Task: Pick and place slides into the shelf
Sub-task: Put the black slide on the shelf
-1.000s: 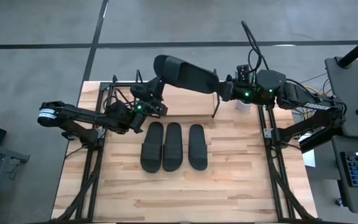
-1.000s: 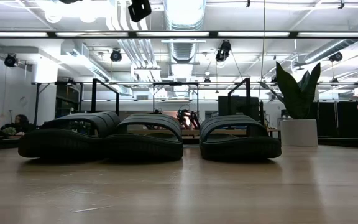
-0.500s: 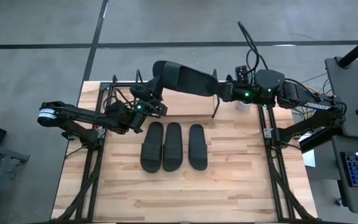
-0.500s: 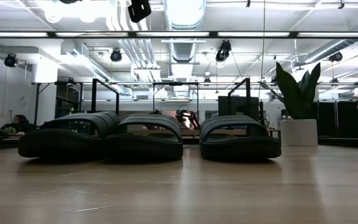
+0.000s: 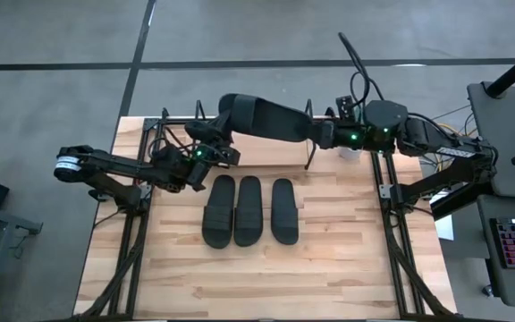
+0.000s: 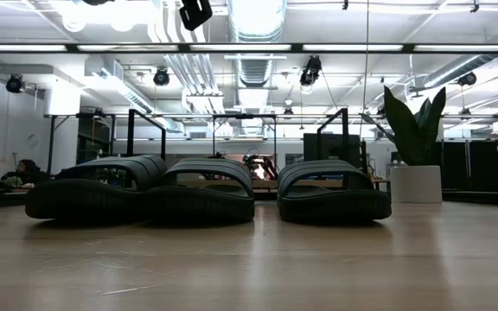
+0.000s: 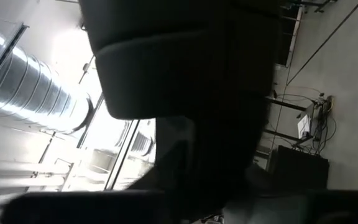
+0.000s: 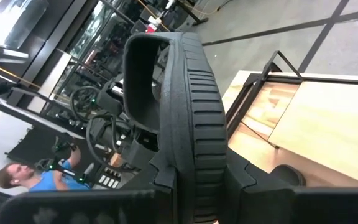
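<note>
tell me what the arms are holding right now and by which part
The right end effector grips one black slide by the edge of its sole at one end, above the shelf. The left end effector is at its other end; its grip cannot be told.

Even, bright light from long white ceiling lamps [image 6: 258,47]; the left wrist view is dark, with strong glare behind.

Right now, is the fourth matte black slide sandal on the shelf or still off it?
Off it. The fourth matte black slide sandal hangs in the air, clamped in the right gripper, above the light wooden shelf board.
</note>
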You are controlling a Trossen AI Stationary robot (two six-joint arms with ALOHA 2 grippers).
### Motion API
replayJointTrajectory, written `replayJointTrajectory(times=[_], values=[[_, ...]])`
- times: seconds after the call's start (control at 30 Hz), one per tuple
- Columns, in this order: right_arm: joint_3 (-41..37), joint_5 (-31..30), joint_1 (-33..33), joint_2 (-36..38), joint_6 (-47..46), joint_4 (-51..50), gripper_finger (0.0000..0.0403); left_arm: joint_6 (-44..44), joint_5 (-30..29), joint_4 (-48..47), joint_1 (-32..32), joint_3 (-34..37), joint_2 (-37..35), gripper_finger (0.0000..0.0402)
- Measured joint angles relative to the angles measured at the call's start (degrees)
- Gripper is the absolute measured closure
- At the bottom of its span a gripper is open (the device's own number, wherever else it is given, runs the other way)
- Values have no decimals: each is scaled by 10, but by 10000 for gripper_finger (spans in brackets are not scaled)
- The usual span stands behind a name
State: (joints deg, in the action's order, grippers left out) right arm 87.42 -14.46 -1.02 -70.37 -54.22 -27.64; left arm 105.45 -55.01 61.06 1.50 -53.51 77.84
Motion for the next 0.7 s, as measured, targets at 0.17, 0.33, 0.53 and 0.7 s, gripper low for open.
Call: replayJointTrajectory(times=[0.17, 0.33, 0.53, 0.7], values=[[1, 5, 0, 1, 0, 5, 351, -35, -1, -2, 0, -17, 0, 382], [2, 14, -1, 4, 27, 6, 276, -48, -7, -5, 1, -36, -2, 383], [1, 17, -4, 22, 167, 68, 207, -70, -51, 3, 0, -45, -9, 384], [1, 19, -2, 41, 270, 149, 189, -107, -77, -11, 2, -43, -20, 384]])
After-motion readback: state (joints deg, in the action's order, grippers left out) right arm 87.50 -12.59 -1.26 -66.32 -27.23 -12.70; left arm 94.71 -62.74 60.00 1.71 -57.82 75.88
